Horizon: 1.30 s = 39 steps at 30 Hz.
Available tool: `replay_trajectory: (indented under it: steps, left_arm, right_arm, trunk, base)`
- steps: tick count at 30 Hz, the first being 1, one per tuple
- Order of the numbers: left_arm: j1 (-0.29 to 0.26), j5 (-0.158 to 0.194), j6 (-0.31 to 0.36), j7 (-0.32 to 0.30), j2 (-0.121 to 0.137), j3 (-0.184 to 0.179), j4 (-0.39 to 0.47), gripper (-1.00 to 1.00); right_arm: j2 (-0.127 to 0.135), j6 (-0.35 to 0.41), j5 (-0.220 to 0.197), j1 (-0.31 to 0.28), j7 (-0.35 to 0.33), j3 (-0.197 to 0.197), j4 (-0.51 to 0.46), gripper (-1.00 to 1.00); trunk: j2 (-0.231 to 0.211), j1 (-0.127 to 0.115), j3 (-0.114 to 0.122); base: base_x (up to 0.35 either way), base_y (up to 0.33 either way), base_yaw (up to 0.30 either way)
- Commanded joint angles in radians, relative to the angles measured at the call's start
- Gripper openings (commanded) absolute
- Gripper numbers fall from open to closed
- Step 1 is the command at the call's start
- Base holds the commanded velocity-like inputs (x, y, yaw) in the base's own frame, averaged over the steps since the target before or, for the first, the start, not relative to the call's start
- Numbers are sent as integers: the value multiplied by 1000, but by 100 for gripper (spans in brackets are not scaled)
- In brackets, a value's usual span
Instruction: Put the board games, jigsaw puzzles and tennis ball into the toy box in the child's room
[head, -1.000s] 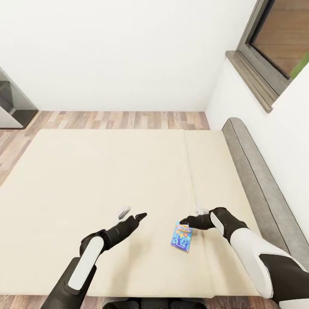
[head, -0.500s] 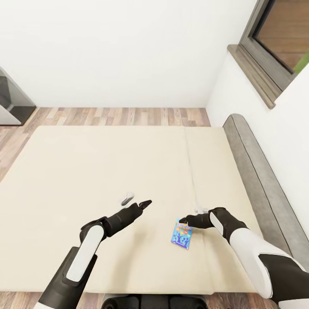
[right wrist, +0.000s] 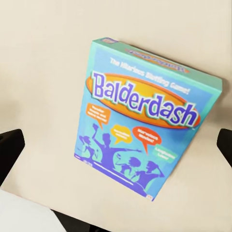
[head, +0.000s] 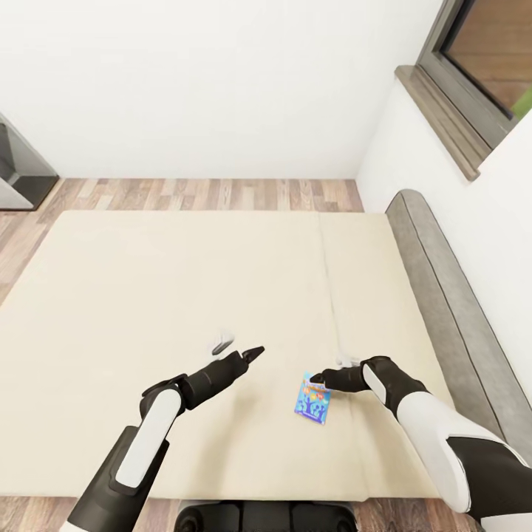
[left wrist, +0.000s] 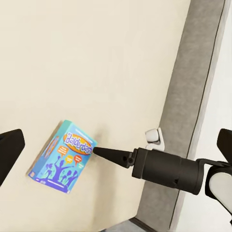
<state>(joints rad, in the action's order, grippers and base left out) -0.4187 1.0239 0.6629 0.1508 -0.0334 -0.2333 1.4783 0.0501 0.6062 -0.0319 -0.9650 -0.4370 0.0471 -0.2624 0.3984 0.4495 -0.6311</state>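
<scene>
Blue board game [right wrist: 145, 130] reads "Balderdash", flat on bed [head: 148, 295]; R pincer [head: 318, 382] spread wide above it, L pincer [head: 238, 349] parted too.

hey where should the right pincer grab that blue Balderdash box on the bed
Probably across its short width, descending from above: the Balderdash box lies flat on the bed, so only its thin side edges offer grip. The right pincer is open beside its upper edge.

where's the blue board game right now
In the head view the blue board game lies flat on the bed, on the headboard side, with the right gripper over its far edge.
</scene>
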Motion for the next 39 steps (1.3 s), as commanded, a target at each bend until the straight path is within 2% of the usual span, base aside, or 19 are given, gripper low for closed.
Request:
replay_trajectory:
  steps: [1, 16, 27, 39]
  left_arm:
    - [1, 10, 2, 9, 0, 0, 1, 100]
    - [7, 9, -1, 9, 1, -1, -2, 100]
    - [7, 9, -2, 9, 1, -1, -4, 100]
    - [8, 8, -2, 9, 1, -1, -4, 100]
  right_arm:
    - [0, 8, -3, -1, -1, 5, -1, 100]
    - [0, 7, -8, -1, -1, 5, -4, 100]
    - [4, 7, -58, 0, 0, 4, -27, 100]
    - [5, 7, -72, 0, 0, 4, -33, 100]
  trunk:
    - [2, 0, -3]
    - [2, 0, -27]
    - [2, 0, -45]
    - [2, 0, -65]
  base:
    - [0, 0, 0]
    - [0, 0, 0]
    - [0, 0, 0]
    - [0, 0, 0]
